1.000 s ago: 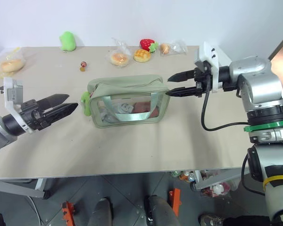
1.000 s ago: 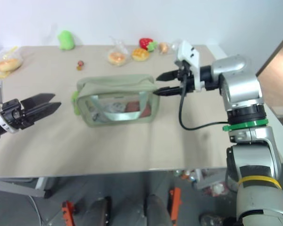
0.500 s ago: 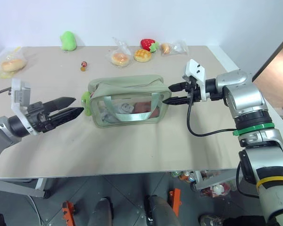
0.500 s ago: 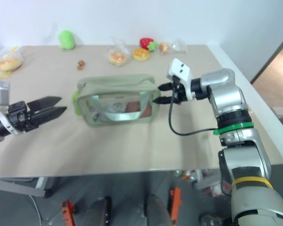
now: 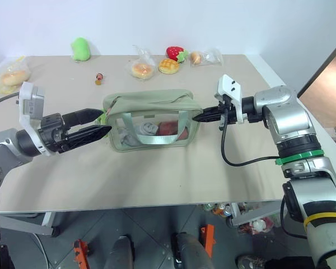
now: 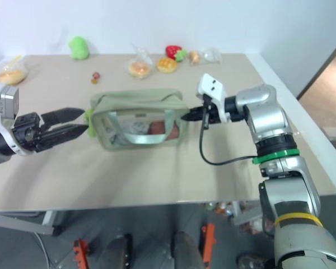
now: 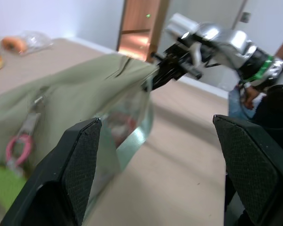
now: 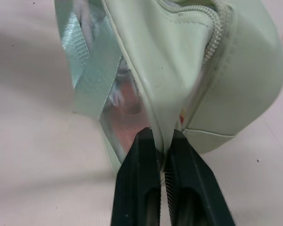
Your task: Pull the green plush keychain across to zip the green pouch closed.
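Note:
The green pouch lies mid-table, its clear window facing me and its top zipper partly open. On its left end hangs the green plush keychain, with its pinkish ring in the left wrist view. My left gripper is open and level, its fingertips to one side of the keychain and apart from it. At the pouch's right end, my right gripper is shut on the pouch's end seam.
Along the table's far edge sit a lime-green blob plush, bagged bread, a strawberry toy, another bun and a small figure. More bagged bread lies far left. Bare tabletop stretches in front of the pouch.
My right gripper dropped to the pouch's right end and closed on it. My left gripper, still open, moved right up to the pouch's left end.

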